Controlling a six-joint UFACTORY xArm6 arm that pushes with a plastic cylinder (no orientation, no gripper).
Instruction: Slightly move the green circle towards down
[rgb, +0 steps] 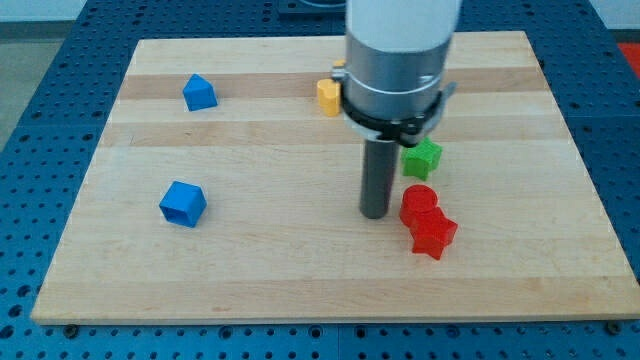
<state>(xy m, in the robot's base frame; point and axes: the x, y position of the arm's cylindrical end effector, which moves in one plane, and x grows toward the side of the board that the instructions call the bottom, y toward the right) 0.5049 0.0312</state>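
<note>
Single camera, front of wooden board (300, 290), raised, angled down, apparently fairly near.

White cyl. arm, grey metal collar (black ring), dark rod, my tip (375, 214).

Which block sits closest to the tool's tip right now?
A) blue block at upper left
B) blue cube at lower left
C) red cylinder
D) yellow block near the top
C: my tip stands just to the view's left of the red cylinder, nearer than any other block.
</note>
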